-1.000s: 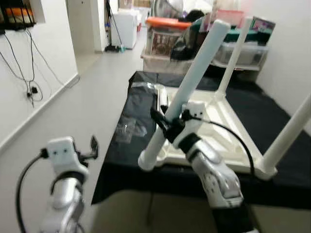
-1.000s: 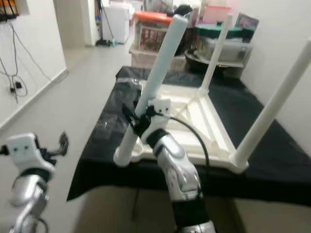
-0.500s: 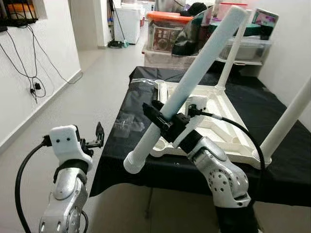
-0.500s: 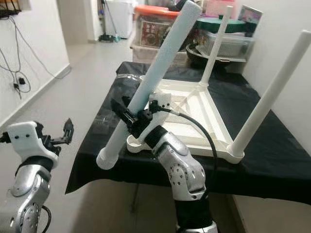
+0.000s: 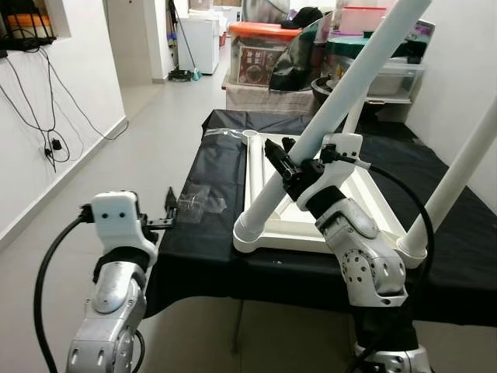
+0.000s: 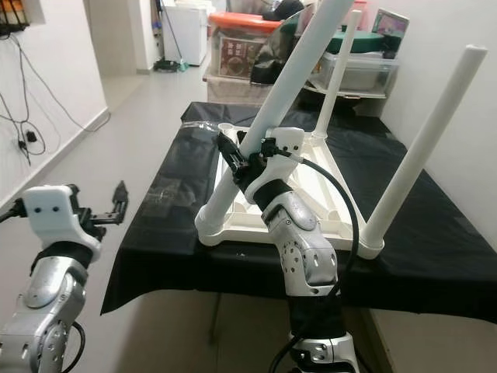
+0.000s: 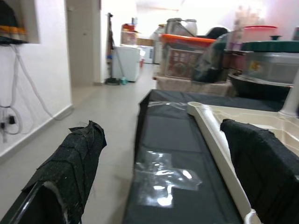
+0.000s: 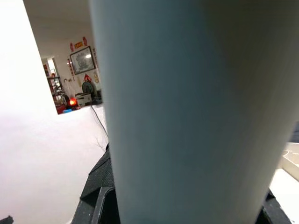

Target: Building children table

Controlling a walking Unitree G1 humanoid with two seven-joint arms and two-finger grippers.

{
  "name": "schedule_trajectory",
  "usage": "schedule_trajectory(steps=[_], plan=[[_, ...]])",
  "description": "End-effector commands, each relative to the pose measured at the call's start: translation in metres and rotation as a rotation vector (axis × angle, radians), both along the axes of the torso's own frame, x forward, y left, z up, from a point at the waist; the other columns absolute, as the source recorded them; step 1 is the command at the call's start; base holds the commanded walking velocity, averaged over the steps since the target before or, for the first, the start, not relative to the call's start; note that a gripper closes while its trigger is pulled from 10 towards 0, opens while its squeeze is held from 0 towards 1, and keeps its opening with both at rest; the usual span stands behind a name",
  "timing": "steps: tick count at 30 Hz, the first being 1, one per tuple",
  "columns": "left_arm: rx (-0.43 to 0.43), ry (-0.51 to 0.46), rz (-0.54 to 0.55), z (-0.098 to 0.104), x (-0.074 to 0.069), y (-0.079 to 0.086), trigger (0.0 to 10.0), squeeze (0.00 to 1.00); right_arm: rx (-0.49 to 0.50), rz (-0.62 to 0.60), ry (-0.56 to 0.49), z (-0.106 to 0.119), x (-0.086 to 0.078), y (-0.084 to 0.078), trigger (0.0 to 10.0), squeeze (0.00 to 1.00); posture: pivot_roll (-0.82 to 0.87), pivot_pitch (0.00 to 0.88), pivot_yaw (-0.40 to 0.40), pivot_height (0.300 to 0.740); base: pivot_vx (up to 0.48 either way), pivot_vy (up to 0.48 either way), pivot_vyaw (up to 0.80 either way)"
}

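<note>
Right gripper [image 5: 289,172] clamped on the long white plastic table leg [image 5: 334,116], its foot tilted at the upturned cream tabletop's corner socket [image 5: 250,231], risking a jam; left gripper [image 5: 168,211] gapes empty.

The white leg [image 5: 342,101] I hold runs out past the top edge of my head views, so its upper end is cut off. In my right wrist view the leg sits so close that it hides most of my right gripper [image 5: 289,168] jaws. The labels on the storage boxes [image 5: 264,56] behind the table [image 5: 210,241] are too small to read.
</note>
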State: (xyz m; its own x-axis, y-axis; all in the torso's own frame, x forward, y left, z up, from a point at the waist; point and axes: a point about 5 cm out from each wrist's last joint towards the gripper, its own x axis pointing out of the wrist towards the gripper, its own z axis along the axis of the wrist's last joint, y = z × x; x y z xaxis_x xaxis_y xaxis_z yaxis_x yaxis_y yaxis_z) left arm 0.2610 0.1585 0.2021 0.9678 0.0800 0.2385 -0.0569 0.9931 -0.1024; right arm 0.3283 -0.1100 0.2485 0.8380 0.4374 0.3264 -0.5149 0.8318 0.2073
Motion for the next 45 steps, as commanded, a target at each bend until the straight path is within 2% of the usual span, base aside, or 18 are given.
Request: schedule_trajectory(steps=[1,14,35,41,45], plan=[[0.009,0.013,0.0,-0.002,-0.001,0.0,10.0,0.0,0.006,-0.003,-0.014,0.003,-0.002,0.0,10.0,0.0,0.06,0.0,-0.066,0.74,0.274,0.0,0.0],[0.011,0.005,-0.007,-0.001,-0.001,-0.001,10.0,0.0,0.024,0.001,-0.026,0.002,-0.001,0.002,10.0,0.0,0.06,0.0,-0.06,0.74,0.271,0.0,0.0],[0.016,0.037,-0.004,-0.01,-0.002,-0.002,10.0,0.0,0.006,0.0,-0.03,0.0,0.001,-0.002,10.0,0.0,0.06,0.0,-0.063,0.74,0.0,0.0,0.0],[-0.011,0.04,-0.049,-0.011,-0.004,-0.008,10.0,0.0,-0.016,0.0,-0.046,0.003,0.007,-0.006,10.0,0.0,0.05,0.0,-0.062,0.74,0.0,0.0,0.0],[-0.026,0.052,-0.178,-0.014,-0.011,-0.022,10.0,0.0,-0.066,0.021,-0.052,0.005,0.02,-0.013,10.0,0.0,0.06,0.0,-0.065,0.74,0.0,0.0,0.0]])
